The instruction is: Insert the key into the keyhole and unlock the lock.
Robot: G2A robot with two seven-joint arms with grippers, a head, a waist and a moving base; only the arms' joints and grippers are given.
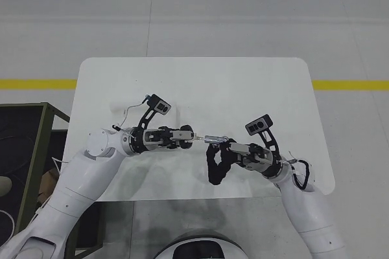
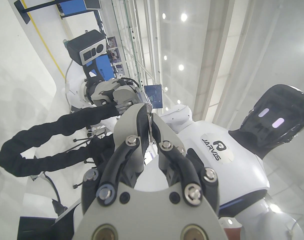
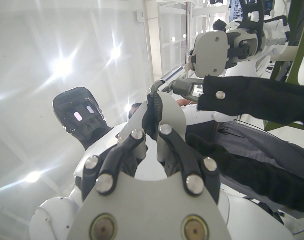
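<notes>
Bright, even overhead light washes the white rectangular surface (image 1: pixel 259 78); above it, round ceiling lamps (image 3: pixel 62 67) flare into starbursts, and both wrist views bow the white roof beams (image 2: pixel 217 38).

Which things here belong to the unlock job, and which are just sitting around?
Job:
- key, pinched in the left gripper
- lock with its black cloth-covered cable loop, held by the right gripper

Just around:
- white table
- green-framed rack beside the table
- yellow floor line

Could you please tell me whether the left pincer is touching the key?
Touching. The left wrist view shows the left pincer shut on the key, which sits pinched between its two sides.
</notes>
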